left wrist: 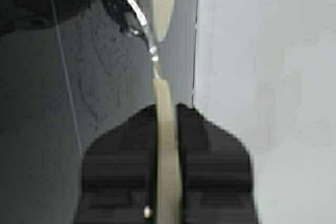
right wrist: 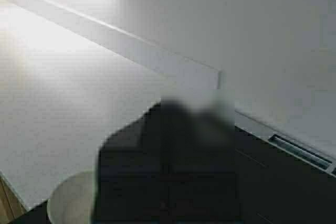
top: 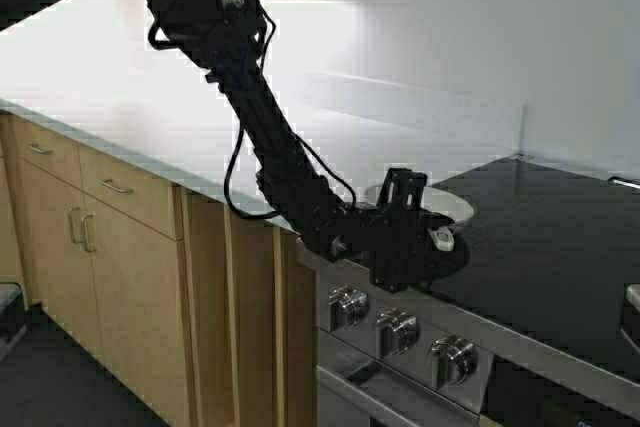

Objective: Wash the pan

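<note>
While your left gripper (top: 412, 237) pinches the pan (top: 432, 209) handle on the stove (top: 540, 247), your right gripper (right wrist: 168, 182) hovers nearby; its fingers' state is unclear.

The pan (top: 445, 209) sat on the stove's (top: 560, 257) front left corner, beside the countertop (top: 150, 97). 3 knobs (top: 397, 329) lined the stove's front below it. Cabinets (top: 100, 237) stood under the countertop.
</note>
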{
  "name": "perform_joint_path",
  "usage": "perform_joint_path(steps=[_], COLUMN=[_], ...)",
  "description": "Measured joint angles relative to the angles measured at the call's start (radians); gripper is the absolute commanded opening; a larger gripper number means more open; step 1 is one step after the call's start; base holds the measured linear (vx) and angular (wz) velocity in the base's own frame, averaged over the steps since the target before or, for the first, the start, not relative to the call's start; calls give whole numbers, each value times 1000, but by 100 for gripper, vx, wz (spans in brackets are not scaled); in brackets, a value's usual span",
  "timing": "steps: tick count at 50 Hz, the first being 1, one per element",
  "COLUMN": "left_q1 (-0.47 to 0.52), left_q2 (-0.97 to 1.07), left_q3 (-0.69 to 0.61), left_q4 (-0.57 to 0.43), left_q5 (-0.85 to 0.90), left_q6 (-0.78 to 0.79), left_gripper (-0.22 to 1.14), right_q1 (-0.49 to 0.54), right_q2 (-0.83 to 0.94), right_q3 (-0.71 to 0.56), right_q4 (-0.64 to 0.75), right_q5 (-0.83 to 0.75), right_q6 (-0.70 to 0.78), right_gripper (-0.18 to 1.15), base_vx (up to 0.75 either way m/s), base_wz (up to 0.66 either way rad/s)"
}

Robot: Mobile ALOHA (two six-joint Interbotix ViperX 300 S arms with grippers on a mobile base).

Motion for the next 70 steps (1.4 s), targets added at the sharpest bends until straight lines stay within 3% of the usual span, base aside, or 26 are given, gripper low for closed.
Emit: perform_joint_path(steps=[18,30,49,70], left_q1=[6,15,35,44], left_q2=[-150,-244,-405,-433], left_q3=[259,351,532,655], left_q4=[-5,-5,-2,2], left_q5=[-149,-261,-282,-345], left_q6=[2,2,64,67], left_gripper=[1,1,1,1], right_q1=[0,0,0,0], right_q2=[0,0,12,14], right_q3=[8,8,6,5], right_q4=[0,0,0,0], right_q5=[0,0,0,0], right_q6=[3,3,6,9], right_gripper=[6,6,6,6], base_vx=[-1,-3,-3,2], base_wz=[18,41,51,48])
